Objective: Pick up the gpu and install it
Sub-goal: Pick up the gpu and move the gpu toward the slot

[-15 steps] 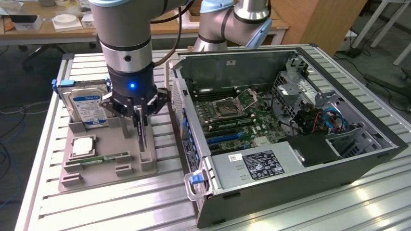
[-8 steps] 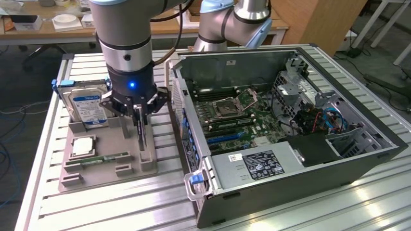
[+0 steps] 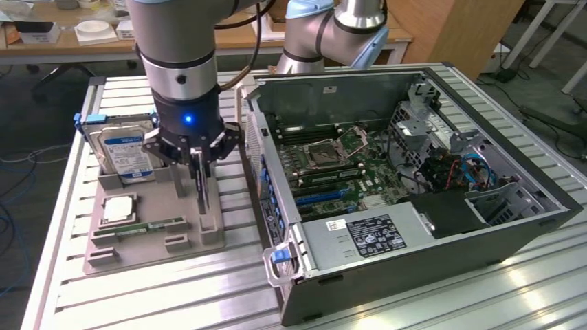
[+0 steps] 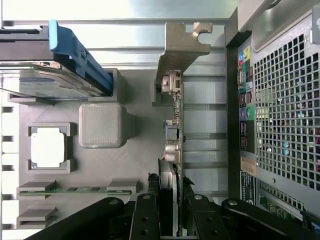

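- The gpu (image 3: 201, 187) stands on edge in the holder (image 3: 156, 206), along the holder's side nearest the case (image 3: 413, 268).
- Its lower edge sits in the holder's slots, so it is not yet lifted out.
- In the wrist view its metal bracket (image 4: 182, 45) sits at the far end of the holder.
- The gripper (image 3: 199, 165) hangs straight above the holder. Its fingers (image 4: 145, 220) are narrow and pinch the card's upper edge, one on each face.
- I cannot tell whether the grip sits at the middle of the card's length.
- The hard drive (image 3: 128, 151) stands at the holder's other side, well apart from the card. The CPU (image 3: 119, 208) lies flat and the memory stick (image 3: 151, 225) stands on edge in the holder, in front of the drive.
- The case lies open, just beside the holder on the worktop (image 3: 183, 295).
- Risk: a pinch on so thin an edge may slip, and the card would drop back crooked into the slots.
- Risk: an off-centre grip would let the heavier bracket end sag and catch on the holder's post.
- Risk: a lift that is not straight up could bind the card in its slots and drag the holder along.
- Risk: the case wall is close beside the holder, so a tilted card could knock it on the way across.
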You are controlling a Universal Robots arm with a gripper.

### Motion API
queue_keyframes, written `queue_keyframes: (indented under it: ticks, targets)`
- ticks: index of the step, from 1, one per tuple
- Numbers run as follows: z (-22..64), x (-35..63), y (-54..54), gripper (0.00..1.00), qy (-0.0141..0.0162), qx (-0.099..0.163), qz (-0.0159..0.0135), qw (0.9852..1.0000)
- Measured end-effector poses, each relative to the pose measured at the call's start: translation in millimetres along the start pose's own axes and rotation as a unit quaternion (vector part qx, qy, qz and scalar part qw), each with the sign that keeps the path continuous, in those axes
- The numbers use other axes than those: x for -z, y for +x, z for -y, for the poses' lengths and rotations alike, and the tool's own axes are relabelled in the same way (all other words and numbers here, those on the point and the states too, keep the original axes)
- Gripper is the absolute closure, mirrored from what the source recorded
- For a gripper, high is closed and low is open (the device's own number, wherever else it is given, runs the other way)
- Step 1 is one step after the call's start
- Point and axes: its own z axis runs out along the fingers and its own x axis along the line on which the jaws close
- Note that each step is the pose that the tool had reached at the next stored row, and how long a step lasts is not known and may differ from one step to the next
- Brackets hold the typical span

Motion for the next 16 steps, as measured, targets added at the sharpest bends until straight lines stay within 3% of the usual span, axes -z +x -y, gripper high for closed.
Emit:
queue_keyframes:
  ticks: [5, 16]
  targets:
    - [-1.3, 13.8, 0.1, 0.73, -0.0005, 0.0, 0.0, 1.0]
    - [-5.9, 62.0, 0.2, 0.73, -0.0013, 0.0, 0.0, 1.0]
